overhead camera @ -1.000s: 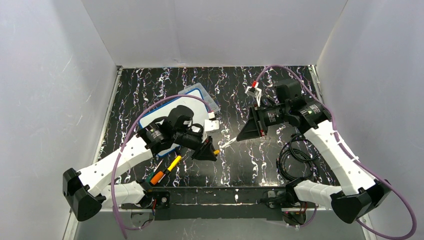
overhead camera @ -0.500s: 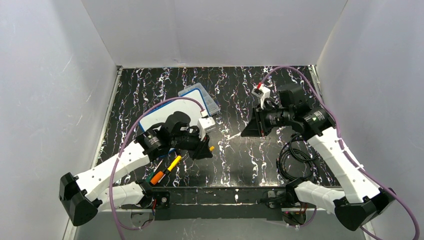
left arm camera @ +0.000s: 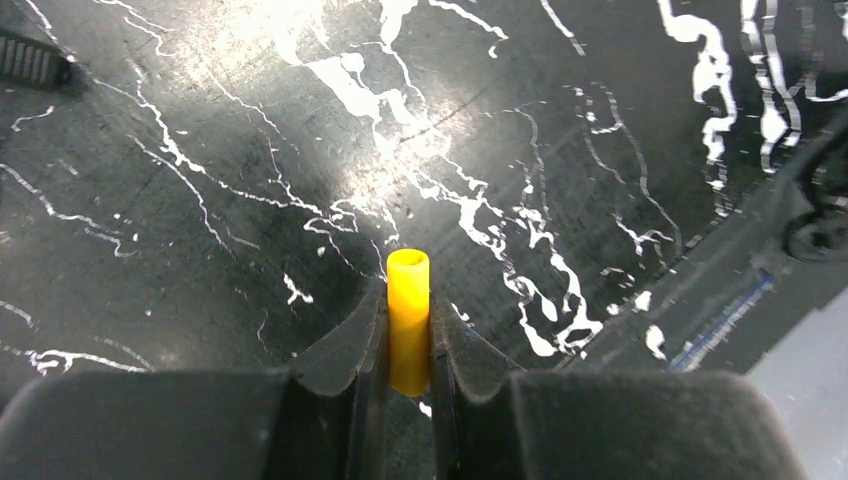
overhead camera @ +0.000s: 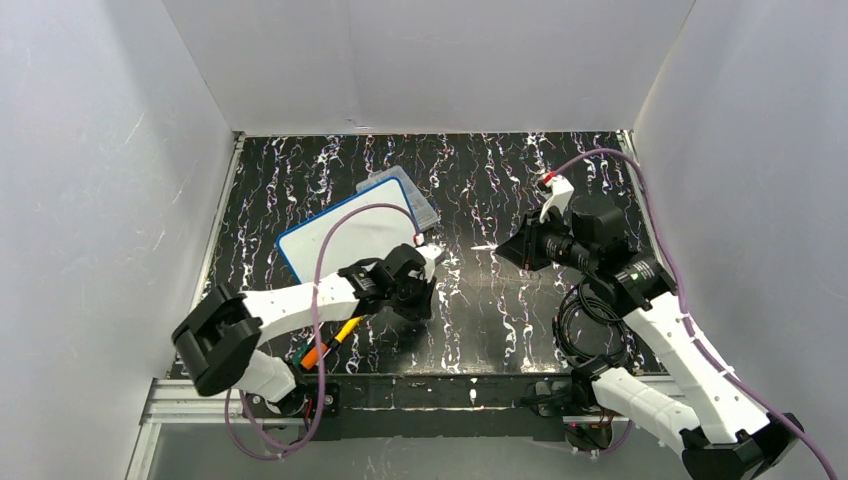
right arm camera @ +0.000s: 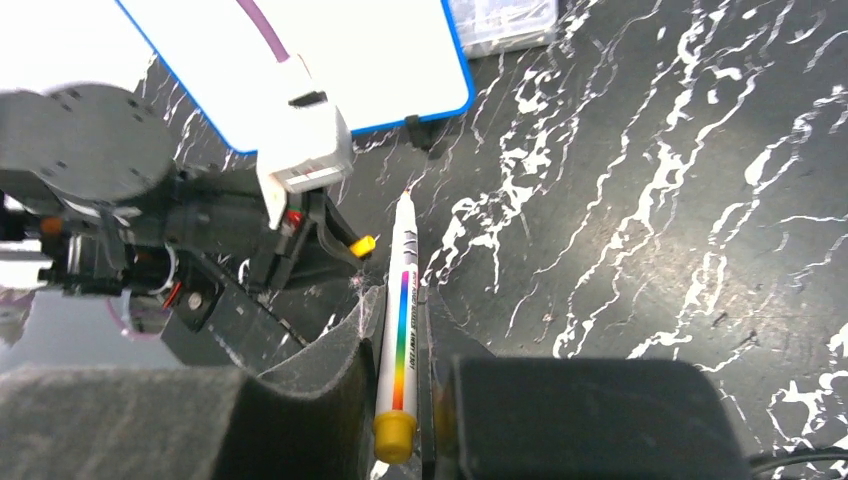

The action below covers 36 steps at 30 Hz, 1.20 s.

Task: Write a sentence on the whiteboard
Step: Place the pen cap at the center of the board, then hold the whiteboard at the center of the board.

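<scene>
The whiteboard point(overhead camera: 350, 232) lies at the left centre of the table, white with a blue rim; its visible part is blank and I see no sentence on it. It also shows in the right wrist view point(right arm camera: 240, 70). My left gripper point(overhead camera: 415, 300) is just in front of the board's near right corner, shut on a yellow marker cap point(left arm camera: 408, 275), low over the table point(left arm camera: 200, 200). My right gripper point(overhead camera: 512, 250) is shut on a white marker point(right arm camera: 403, 250) with a rainbow stripe, its uncapped tip point(overhead camera: 482, 247) pointing left toward the board.
A clear compartment box point(overhead camera: 405, 190) lies under the board's far corner. Hand tools, one orange-yellow point(overhead camera: 333, 338), lie by the near left rail. A black cable coil point(overhead camera: 590, 320) lies at the near right. White walls stand on three sides.
The two grippers have drawn apart. The right gripper moved right and away with the marker. The left arm swung and folded lower, keeping the cap near the board's corner.
</scene>
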Tool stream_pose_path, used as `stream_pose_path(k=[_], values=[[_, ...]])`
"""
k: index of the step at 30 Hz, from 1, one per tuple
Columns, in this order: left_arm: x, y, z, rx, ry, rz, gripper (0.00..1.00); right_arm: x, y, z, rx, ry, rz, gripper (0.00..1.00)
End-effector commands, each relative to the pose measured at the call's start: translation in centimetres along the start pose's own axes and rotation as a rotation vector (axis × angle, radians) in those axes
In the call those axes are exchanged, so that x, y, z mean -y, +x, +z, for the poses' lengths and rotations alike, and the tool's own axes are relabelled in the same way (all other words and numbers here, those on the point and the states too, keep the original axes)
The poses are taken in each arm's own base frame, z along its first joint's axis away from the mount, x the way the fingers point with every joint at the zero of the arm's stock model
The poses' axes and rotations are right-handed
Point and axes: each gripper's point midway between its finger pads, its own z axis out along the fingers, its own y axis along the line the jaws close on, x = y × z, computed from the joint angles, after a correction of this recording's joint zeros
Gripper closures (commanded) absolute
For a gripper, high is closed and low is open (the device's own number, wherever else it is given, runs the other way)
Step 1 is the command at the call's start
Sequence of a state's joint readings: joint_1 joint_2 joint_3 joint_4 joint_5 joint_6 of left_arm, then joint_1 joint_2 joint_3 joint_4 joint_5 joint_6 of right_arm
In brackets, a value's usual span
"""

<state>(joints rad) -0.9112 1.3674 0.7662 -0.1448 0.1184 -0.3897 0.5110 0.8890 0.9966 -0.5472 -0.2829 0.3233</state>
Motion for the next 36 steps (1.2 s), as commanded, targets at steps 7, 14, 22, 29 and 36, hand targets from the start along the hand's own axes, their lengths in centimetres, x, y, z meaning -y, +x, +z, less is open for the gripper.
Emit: stream_pose_path(k=[7,14,22,29,36], values=[[-0.6,-0.3,3.8,-0.053,-0.098,0.040,0.85,1.2,-2.4,-1.0,0.175,0.080,-0.014,0.99],[-0.8,0.0,4.1,-0.056,-0.107,0.029,0.64,1.4,-2.3,-1.1,0.187,0.089,-0.015,0.99],[1.0,-2.1,1.1,0.014,-0.041,0.050,0.50,1.1,-2.5,-1.3,0.192,0.079,-0.018,0.99],[1.9,-4.6,-5.1,0.095,0.008,0.085,0.36,0.8,-2.9,-1.4,0.221,0.064,-0.023,0.99],[-0.6,-7.5,-13.1,0.195,0.030,0.039,0.29,0.7,-2.6,-0.9,0.220,0.043,-0.012,0.99]])
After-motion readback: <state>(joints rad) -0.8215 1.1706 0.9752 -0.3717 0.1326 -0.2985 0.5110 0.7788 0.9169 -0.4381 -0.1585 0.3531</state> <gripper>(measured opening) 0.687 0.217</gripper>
